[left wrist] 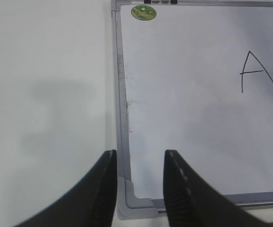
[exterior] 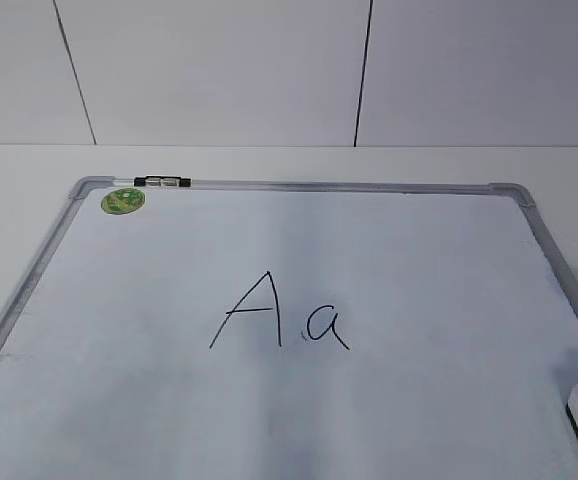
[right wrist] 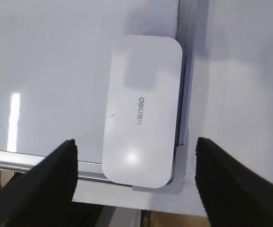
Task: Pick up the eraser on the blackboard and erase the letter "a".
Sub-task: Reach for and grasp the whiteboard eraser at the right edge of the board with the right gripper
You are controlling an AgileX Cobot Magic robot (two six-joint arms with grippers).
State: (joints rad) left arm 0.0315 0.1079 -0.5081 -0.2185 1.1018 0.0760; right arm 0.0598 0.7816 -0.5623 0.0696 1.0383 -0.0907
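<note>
Black fingertips of my right gripper point(right wrist: 135, 161) frame the bottom of the right wrist view, spread wide with nothing between them, and directly below that gap lies the eraser point(right wrist: 141, 111), flat on the blackboard point(right wrist: 51, 71) with its long side touching the grey frame point(right wrist: 186, 94) and its near end resting over the frame's corner. It is not yet picked up, so the step in hand, as I judge it, is the grasp. To do it well I should come straight down with one finger on each long side; the finger on the frame side has little room, since the eraser sits tight against the rail, so I may need to nudge the block inward first or close on its short ends instead. A low, flat block also wants the tips almost touching the board before I close, or they could slip over its rounded edges. My left gripper point(left wrist: 140, 182) hangs released as well, its fingers straddling the board's other near corner, well apart from the eraser. In the exterior view the letter "a" point(exterior: 326, 327) sits mid-board just beside the capital "A" point(exterior: 251, 310), while the eraser shows only as a white corner at the lower right edge, well apart from the letter I must wipe.
</note>
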